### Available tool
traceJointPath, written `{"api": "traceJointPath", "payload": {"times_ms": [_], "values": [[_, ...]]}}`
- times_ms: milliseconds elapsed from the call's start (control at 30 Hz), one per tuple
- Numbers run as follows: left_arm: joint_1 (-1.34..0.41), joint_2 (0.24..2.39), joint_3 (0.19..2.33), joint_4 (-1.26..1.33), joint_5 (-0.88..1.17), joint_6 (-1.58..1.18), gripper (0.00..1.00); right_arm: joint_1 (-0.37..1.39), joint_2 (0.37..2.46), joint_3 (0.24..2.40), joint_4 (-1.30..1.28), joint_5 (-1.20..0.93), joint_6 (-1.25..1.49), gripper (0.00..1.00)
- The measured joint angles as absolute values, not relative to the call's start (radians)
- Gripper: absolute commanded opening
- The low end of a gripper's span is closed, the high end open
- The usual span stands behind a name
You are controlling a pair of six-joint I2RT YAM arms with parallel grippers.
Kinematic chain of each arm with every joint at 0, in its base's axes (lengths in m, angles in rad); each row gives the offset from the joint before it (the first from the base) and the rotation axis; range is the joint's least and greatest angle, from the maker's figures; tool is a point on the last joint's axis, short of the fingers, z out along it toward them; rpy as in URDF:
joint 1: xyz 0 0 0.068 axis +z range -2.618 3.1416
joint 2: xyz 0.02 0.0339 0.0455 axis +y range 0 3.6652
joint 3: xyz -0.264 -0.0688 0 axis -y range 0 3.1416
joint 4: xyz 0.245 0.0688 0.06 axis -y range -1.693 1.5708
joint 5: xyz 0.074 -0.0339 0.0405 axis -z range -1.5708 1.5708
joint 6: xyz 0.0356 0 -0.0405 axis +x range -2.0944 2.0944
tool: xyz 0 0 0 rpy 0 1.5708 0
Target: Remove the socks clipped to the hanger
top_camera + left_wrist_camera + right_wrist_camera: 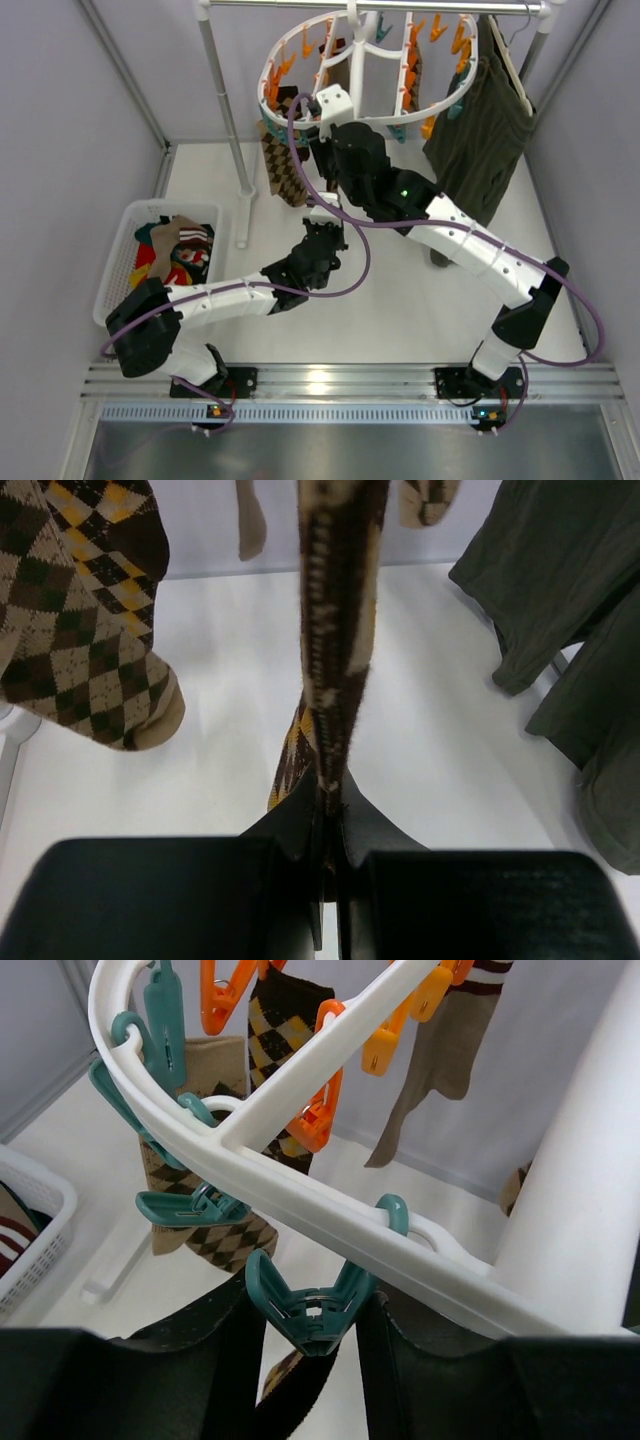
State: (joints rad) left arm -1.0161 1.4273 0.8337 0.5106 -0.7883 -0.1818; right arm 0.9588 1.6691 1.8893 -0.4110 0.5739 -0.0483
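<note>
The white oval hanger (300, 38) hangs from the rail at the top, with orange and teal clips and several argyle socks (283, 170) on it. My right gripper (305, 1305) is up at the hanger's rim (300, 1185). Its fingers (225, 1360) press both sides of a teal clip (310, 1310), and a dark sock top (290, 1395) sits below that clip. My left gripper (330, 790) is lower down, shut on the bottom of a hanging brown argyle sock (335, 660). In the top view the left gripper (322, 225) sits below the right gripper (318, 125).
A white basket (115, 262) at the left holds removed socks (175, 250). The dark olive garment (480, 140) hangs at the right and shows in the left wrist view (570, 600). The white rail stand's pole (225, 110) and foot stand left of the hanger. Another argyle sock (80, 630) hangs left of the held one.
</note>
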Motion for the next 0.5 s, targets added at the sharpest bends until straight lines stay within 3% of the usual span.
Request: {"api": "traceJointPath", "payload": {"times_ms": [167,200,233,500], "values": [[-1.017,1.427,0.834,0.511,-0.778,-0.185,0.00,0.959,1.669,1.889,-0.390,0.576,-0.042,0.24],[-1.017,1.427,0.834,0.510,-0.776,-0.185,0.00,0.959,1.669,1.889,-0.383,0.577,-0.039,0.14],[-1.017,1.427,0.834,0.510,-0.775,-0.186,0.00,0.959,1.669,1.889,-0.379,0.578,-0.037,0.11],[-1.017,1.420,0.805,0.511,-0.783,-0.195,0.00,0.959,1.658,1.876,-0.367,0.578,-0.031,0.12]]}}
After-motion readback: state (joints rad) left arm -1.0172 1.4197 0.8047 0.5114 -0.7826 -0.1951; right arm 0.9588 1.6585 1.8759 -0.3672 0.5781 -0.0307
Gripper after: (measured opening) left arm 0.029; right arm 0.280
